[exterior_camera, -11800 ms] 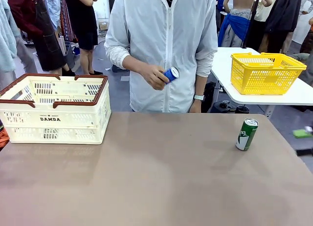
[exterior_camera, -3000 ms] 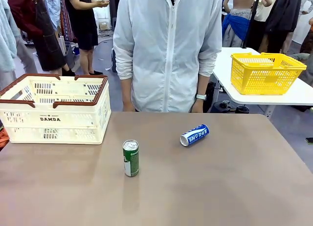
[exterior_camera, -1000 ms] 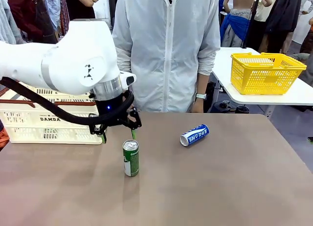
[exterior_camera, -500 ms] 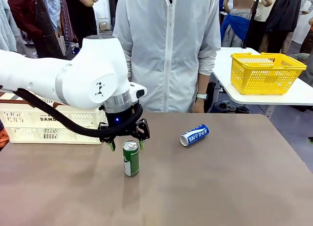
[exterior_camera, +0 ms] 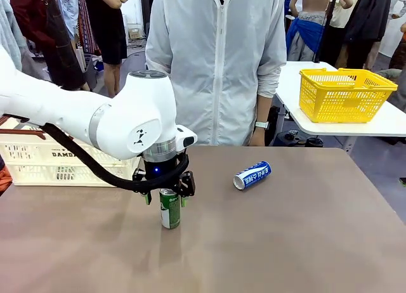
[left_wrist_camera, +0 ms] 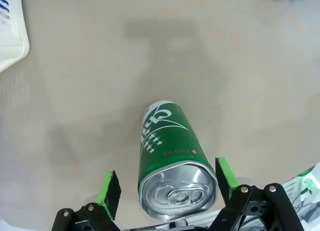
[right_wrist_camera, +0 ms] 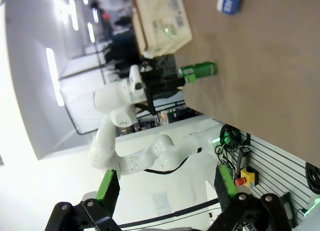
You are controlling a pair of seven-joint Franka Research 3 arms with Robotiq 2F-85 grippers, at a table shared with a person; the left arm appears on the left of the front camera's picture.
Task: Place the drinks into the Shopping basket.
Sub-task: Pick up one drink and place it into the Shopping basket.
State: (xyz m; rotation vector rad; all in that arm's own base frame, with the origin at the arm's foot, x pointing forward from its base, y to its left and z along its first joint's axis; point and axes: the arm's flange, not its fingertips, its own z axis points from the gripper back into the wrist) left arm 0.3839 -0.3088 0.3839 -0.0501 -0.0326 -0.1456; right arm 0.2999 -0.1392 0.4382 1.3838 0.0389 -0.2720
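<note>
Sitting far left: the cream Shopping basket (exterior_camera: 32, 169) with its brown rim, at the table's back corner, partly behind the white left arm (exterior_camera: 95, 118)
Tabletop: dull brown-grey tabletop (exterior_camera: 285, 242), matte, with soft shadows under the arm
Left gripper: the left gripper (exterior_camera: 165, 200) points straight down over the green can (exterior_camera: 169, 214), jaws spread wide, a green pad on each side of the can's upper part; from the wrist a gap shows on both sides, so nothing is clamped
Green can: upright on the table, left of centre, well clear of the Shopping basket, silver top up
Far side, centre: a person (exterior_camera: 219, 65) in a pale zipped jacket stands against the table edge, arms down
Blue-and-white can: the blue-and-white can (exterior_camera: 252, 175) lies on its side, right of the green can and apart from it
Right of room: a yellow mesh basket (exterior_camera: 346, 93) on a white side table (exterior_camera: 380, 125)
Back of room: onlookers (exterior_camera: 104, 26) on a grey floor
Right gripper: the right gripper (right_wrist_camera: 165, 185) is raised off the table, jaws apart, nothing between them
</note>
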